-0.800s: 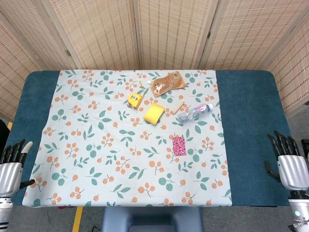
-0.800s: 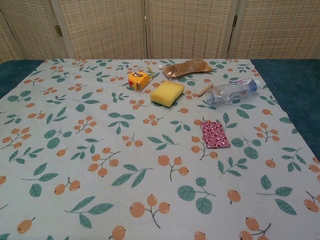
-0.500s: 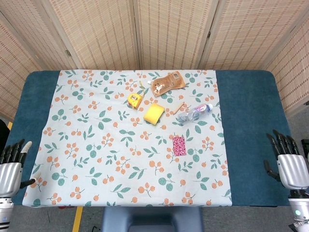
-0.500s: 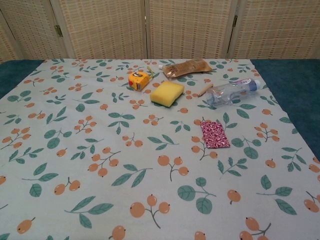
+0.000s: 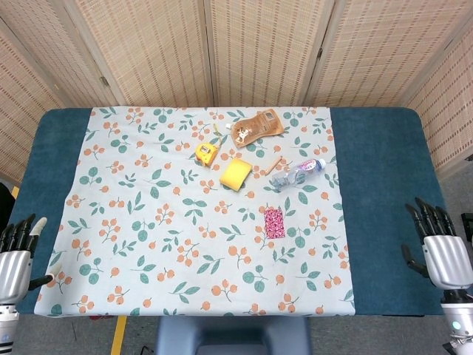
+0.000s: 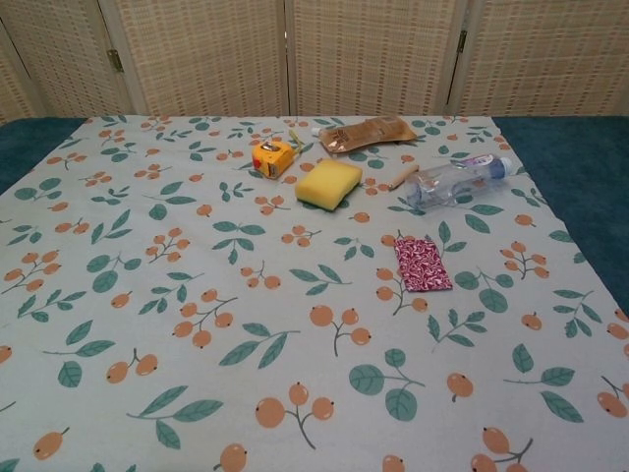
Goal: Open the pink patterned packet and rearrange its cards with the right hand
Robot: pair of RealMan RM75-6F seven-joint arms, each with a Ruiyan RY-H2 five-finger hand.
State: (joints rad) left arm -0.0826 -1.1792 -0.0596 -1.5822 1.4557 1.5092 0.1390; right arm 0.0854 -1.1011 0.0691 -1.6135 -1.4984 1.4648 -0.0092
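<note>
Packet [image 5: 274,222] lies flat and closed on cloth [image 5: 148,222] (cards unseen); bottle [image 5: 297,174] on its side nearby. Right hand [image 5: 445,255] and left hand [image 5: 15,262] released, holding nothing.

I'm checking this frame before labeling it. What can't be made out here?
- Pink patterned packet: its opening and any cards inside are too small to tell in either view.
- Left robot hand: cut off by the head view's left edge, absent from the chest view.
- Right robot hand: seen only from behind in the head view; palm hidden.
- Brown pouch: print unreadable.
</note>
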